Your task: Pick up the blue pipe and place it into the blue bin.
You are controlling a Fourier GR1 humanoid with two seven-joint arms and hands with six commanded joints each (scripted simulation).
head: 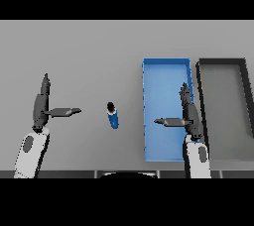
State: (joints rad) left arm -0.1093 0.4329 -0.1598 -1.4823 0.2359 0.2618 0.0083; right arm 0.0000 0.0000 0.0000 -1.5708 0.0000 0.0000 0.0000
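Pipe (113, 115), blue, stands untouched on the table (89, 51) left of the blue bin (166, 62). Both hands spread wide, holding nothing: right hand (187, 113) over the bin, left hand (43, 106) well aside. I'd approach low, wrapping fingers around its middle.

Pipe (113, 115) on table (89, 51), left of bin (166, 66); tray (223, 62) rightmost.

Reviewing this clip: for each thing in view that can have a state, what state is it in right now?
blue pipe: on the table, not held, between the two hands, outside the bins.
blue bin: holds no pipe; the right hand is over it.
dark bin: right of the blue bin, nothing seen inside.
left hand: open, fingers straight, left of the pipe.
right hand: open, fingers straight, holding nothing.
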